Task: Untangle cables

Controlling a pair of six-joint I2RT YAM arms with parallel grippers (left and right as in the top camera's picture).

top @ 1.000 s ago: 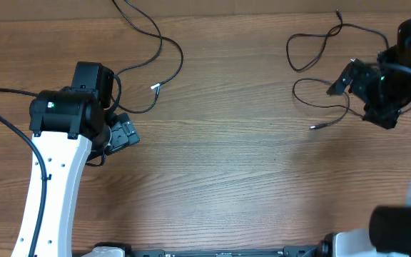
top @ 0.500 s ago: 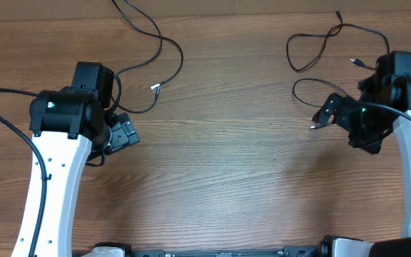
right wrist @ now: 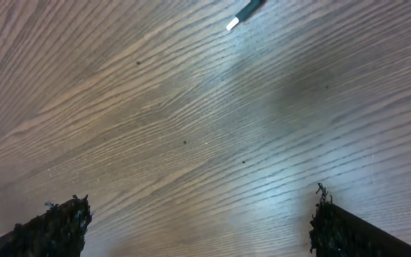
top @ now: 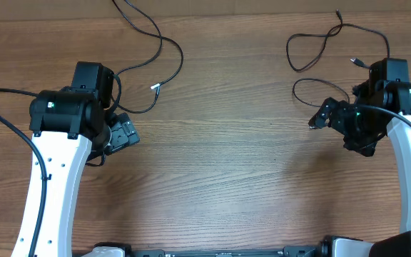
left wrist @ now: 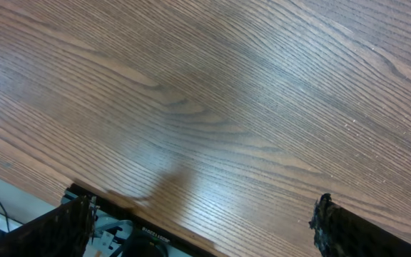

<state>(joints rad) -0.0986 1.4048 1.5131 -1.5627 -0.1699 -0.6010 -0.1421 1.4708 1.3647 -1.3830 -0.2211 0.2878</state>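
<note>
L side: the left gripper (top: 125, 133) sits over the table (top: 220, 171) w/ jaws spread wide. Its wrist view shows the fingers (left wrist: 56, 228) at the bottom corners of the frame and bare wood grain, the table's edge and some black hardware between them. It holds nothing. The left cable (top: 181, 61) lies farther back on the wood, a thin black cord running in from the far edge and curving into a loose loop. Its pale plug (top: 155, 87) lies free inside the curve, apart from the gripper.

R side: the right gripper (top: 322, 116) is also wide open and empty. The right cables (top: 289, 50) lie near it — one open loop toward the far edge w/ a small plug end (top: 337, 12) at its top, and a flatter second loop (top: 305, 81) just behind the gripper (whether the cords cross under the arm I can't tell). In the right wrist view a silver-tipped plug (right wrist: 245, 12) shows at the top of frame — on the wood ahead of the fingertips (right wrist: 348, 228), not between them and not touching them.
</note>
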